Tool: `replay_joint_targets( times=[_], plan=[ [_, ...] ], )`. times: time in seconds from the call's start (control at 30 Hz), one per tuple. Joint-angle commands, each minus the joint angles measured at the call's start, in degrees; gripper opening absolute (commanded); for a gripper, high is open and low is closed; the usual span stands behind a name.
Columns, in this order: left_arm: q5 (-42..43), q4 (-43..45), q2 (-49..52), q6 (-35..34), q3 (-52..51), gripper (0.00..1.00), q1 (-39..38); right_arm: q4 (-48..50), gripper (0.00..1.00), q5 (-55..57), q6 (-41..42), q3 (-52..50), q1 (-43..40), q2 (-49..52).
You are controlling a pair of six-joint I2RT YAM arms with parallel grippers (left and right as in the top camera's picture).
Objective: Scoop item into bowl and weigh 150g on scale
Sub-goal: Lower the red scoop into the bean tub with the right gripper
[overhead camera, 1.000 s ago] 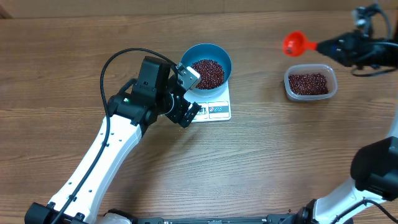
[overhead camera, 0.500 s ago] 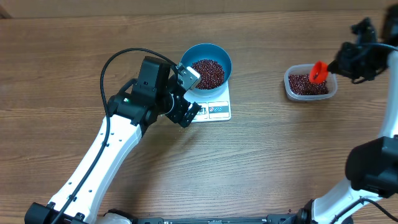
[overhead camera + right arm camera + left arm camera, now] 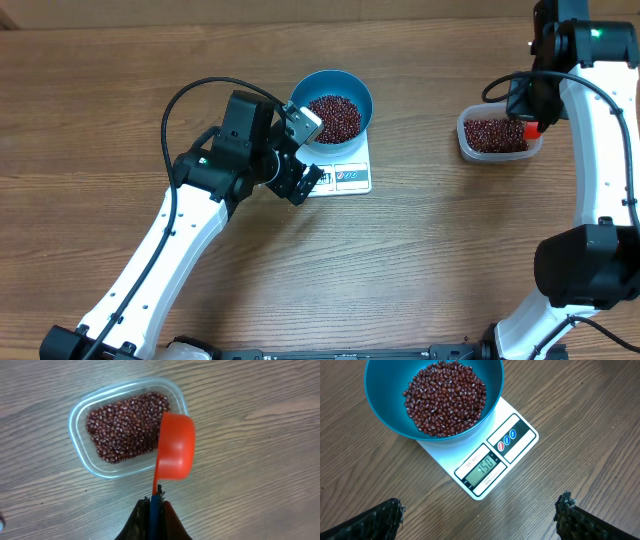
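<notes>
Surface: brown wood-grain table (image 3: 450, 250) fills every view.
Left jaws: left gripper (image 3: 480, 507) is spread wide with nothing held, its fingers near the white scale (image 3: 512, 437).
Right jaws: right gripper (image 3: 152, 505) is clamped on the thin handle of a red scoop (image 3: 175, 447), whose cup overlaps the right rim of a clear tub (image 3: 82, 410).
Beans: beans (image 3: 445, 397) are heaped in the blue bowl (image 3: 380, 390) on the scale; 150 is shown on the display (image 3: 482, 467).
Left arm: stretched from the near-left edge, wrist tilted down.
Right arm: arched in from the right, wrist pointed down.
</notes>
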Motion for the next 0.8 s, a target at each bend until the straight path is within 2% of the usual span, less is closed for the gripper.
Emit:
replay_joint_targets(
  times=[0.0,0.33,0.57,0.77],
  plan=[
    [-0.33,0.20,-0.02,0.20,1.20,1.00,0.00,1.03,0.04,-5.18,0.87,1.42,-0.98,-2.08],
    [-0.33,0.20,-0.02,0.20,1.20,1.00,0.00,2.40,0.04,-29.07,2.25,-1.18,-13.86,-2.08],
    [-0.33,0.20,-0.02,0.20,1.20,0.99,0.00,12.87,0.04,-48.61,0.37,-14.45,-22.58,-2.08],
    [-0.33,0.20,-0.02,0.20,1.20,1.00,0.00,19.10,0.04,-52.06,1.03,-22.60,-24.28,-2.08]
  ],
)
